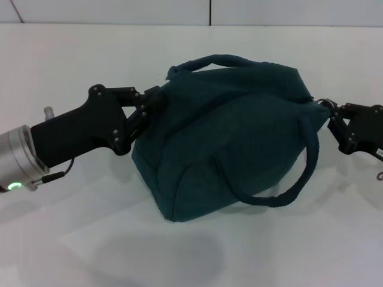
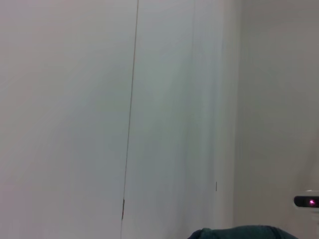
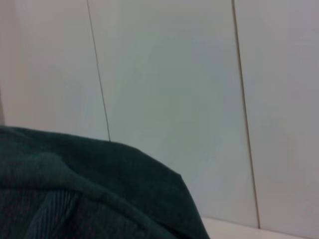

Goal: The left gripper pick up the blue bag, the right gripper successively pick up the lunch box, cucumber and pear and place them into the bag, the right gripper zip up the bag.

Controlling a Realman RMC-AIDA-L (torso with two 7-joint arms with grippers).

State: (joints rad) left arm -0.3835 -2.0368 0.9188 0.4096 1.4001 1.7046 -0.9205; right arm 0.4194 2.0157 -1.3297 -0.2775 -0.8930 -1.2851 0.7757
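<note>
The blue bag (image 1: 227,131) fills the middle of the head view, its top closed and one loop handle (image 1: 299,179) hanging down its front. My left gripper (image 1: 152,100) is shut on the bag's left end. My right gripper (image 1: 327,109) is pinched on the bag's right end, at the end of the top seam. A shadow lies on the table under the bag. The left wrist view catches only a sliver of the bag (image 2: 239,233), while its dark fabric (image 3: 75,189) covers the near part of the right wrist view. The lunch box, cucumber and pear are out of view.
The white table (image 1: 72,251) spreads in front of and around the bag. A pale panelled wall (image 1: 209,12) stands behind it. A small white device with a pink light (image 2: 308,201) shows in the left wrist view.
</note>
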